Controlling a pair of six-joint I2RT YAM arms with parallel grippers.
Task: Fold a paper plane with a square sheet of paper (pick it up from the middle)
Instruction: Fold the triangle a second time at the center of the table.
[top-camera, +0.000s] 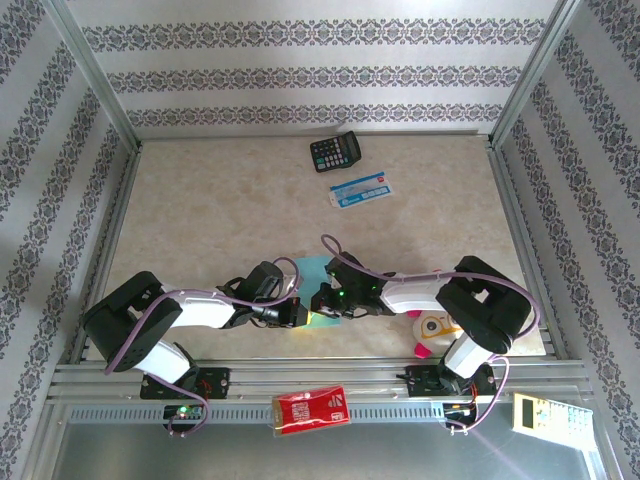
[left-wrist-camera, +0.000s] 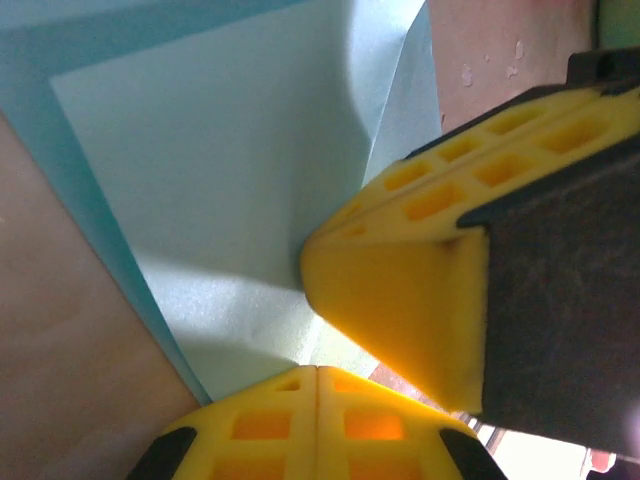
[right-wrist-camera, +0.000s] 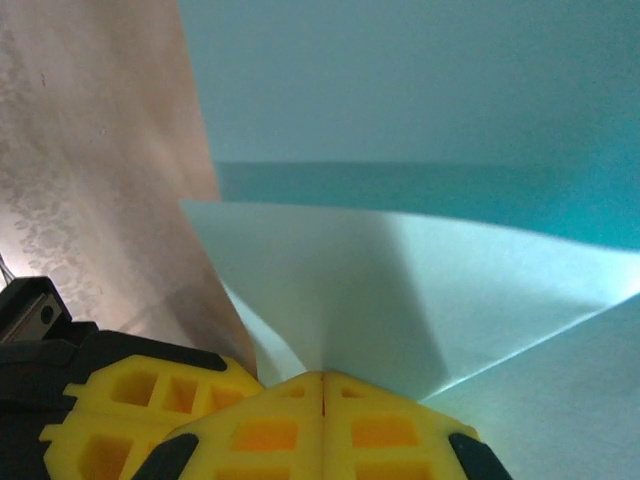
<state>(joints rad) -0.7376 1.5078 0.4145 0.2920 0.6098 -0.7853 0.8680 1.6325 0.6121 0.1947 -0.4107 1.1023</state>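
Pinched shut, left tool (left-wrist-camera: 318, 372) and right tool (right-wrist-camera: 322, 378) gripped the square sheet of paper (top-camera: 313, 268) at 6 o'clock on the beige marbled tabletop (top-camera: 220, 210); patterned walls (top-camera: 300, 80) surrounded it.

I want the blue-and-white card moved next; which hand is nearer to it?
Right. The right hand, pinching the paper, is on the near side of the card, slightly to its left; the left hand is further to the left and farther away.
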